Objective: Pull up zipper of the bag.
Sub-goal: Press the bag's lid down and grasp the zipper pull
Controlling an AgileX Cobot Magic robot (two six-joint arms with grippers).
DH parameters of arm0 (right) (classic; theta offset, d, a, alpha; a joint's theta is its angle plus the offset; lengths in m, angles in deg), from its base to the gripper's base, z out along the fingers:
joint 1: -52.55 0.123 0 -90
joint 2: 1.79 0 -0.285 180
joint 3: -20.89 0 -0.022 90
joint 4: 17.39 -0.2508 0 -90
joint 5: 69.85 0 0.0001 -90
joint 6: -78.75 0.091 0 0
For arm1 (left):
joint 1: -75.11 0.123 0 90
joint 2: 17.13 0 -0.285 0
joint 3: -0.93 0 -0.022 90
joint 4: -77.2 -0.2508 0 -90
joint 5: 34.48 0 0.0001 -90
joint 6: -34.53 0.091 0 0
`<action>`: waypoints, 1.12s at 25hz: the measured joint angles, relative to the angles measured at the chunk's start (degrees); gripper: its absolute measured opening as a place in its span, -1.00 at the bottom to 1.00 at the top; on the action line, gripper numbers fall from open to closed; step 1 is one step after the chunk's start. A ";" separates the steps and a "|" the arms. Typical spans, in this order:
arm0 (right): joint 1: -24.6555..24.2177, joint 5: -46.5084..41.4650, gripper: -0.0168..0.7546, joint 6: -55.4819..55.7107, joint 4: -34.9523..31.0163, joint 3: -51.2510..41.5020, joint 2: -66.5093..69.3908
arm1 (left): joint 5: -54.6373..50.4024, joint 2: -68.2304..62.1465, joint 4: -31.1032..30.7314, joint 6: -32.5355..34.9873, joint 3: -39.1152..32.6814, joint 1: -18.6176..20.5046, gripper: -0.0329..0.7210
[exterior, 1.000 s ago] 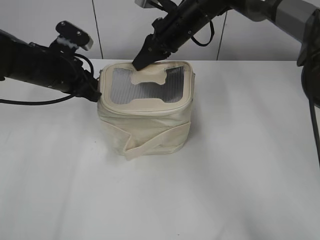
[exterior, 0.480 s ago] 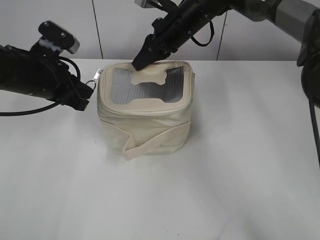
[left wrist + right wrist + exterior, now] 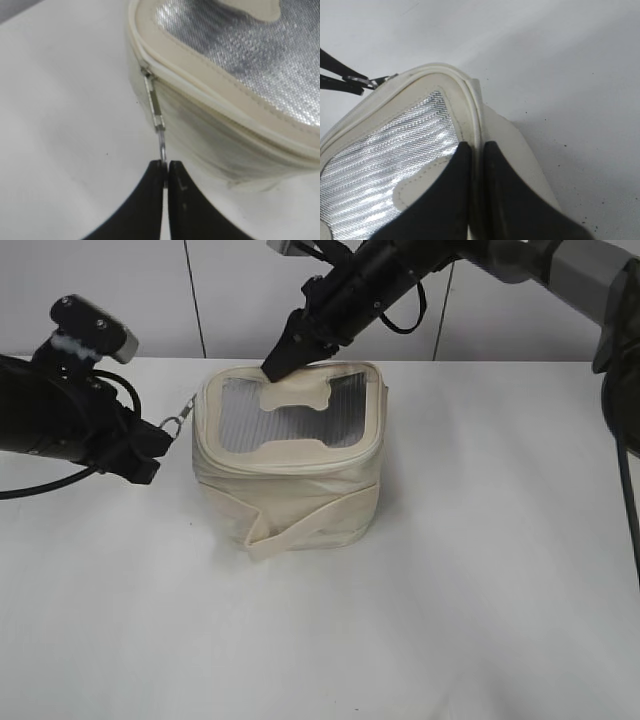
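Note:
The small boxy cream bag [image 3: 290, 495] stands mid-table, its grey mesh lid with a bone-shaped patch [image 3: 297, 392] facing up. The cream zipper track [image 3: 210, 102] runs round the lid rim. My left gripper [image 3: 153, 450] is at the bag's left, shut on the silver ring pull [image 3: 162, 146], which is stretched taut away from the bag [image 3: 250, 130]; the pull also shows in the exterior view [image 3: 176, 420]. My right gripper [image 3: 275, 366] is at the bag's far edge, shut on the lid rim [image 3: 472, 125].
The white table [image 3: 480, 620] spreads around the bag. A wide cream strap [image 3: 300, 523] hangs across the bag's front. A pale panelled wall [image 3: 150, 290] stands behind. My right arm [image 3: 420, 270] reaches in from the upper right.
My left gripper has moved left, away from the bag, drawing the ring pull out taut. The right gripper and the bag have stayed in place.

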 joint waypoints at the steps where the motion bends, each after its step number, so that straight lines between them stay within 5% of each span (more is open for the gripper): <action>1: 0.00 0.00 -0.83 0.30 -0.06 0.00 0.00 | 0.00 0.61 0.53 0.00 -1.02 0.00 -0.89; 14: -0.01 0.29 -0.83 2.85 0.09 0.00 0.00 | 3.71 6.55 5.48 0.00 -8.91 -4.58 -0.86; 16: -0.01 0.29 -0.83 2.91 0.09 0.00 0.00 | 6.20 6.55 6.17 0.00 -8.83 -4.08 -0.68; 21: -0.01 0.29 -0.83 2.91 0.09 0.00 0.00 | 5.04 3.86 6.37 0.00 -4.28 -0.62 0.21; 28: -0.01 0.29 -0.83 2.98 0.21 0.00 0.00 | 0.63 -4.40 4.90 0.06 4.88 -0.17 0.38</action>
